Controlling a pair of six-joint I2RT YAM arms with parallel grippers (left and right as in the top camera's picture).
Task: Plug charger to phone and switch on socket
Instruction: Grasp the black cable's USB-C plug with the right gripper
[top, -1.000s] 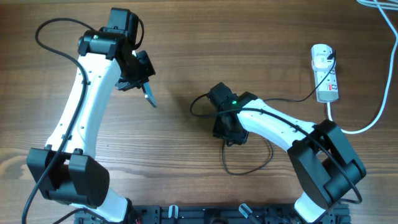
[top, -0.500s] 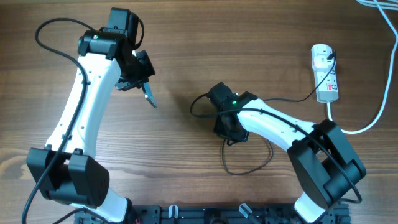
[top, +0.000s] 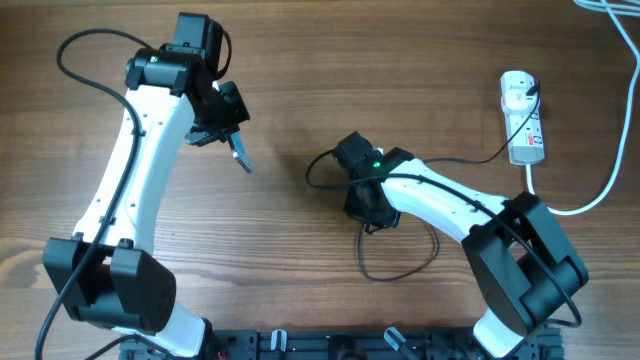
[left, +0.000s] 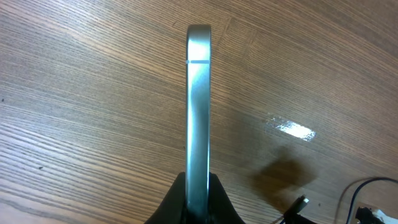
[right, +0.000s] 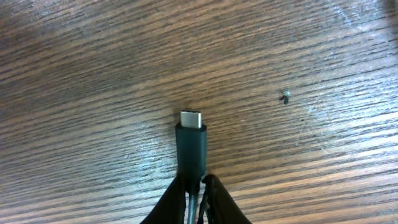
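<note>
My left gripper (left: 198, 186) is shut on the phone (left: 198, 106), held edge-on above the table; only its thin pale metallic edge shows, and it appears as a thin sliver in the overhead view (top: 241, 157). My right gripper (right: 196, 183) is part open around the charger's black connector (right: 190, 146), its metal tip pointing away from the jaws above the wood. The charger's thin black cable (top: 400, 272) loops under the right arm and runs to a black plug in the white socket (top: 524, 118) at the far right. The connector tip also shows low in the left wrist view (left: 298, 203).
A thick white cable (top: 612, 170) curves from the socket along the right edge. Black arm cables loop near both arms. The left arm base (top: 110, 285) and right arm base (top: 525, 265) stand at the front. Bare wood lies between the grippers.
</note>
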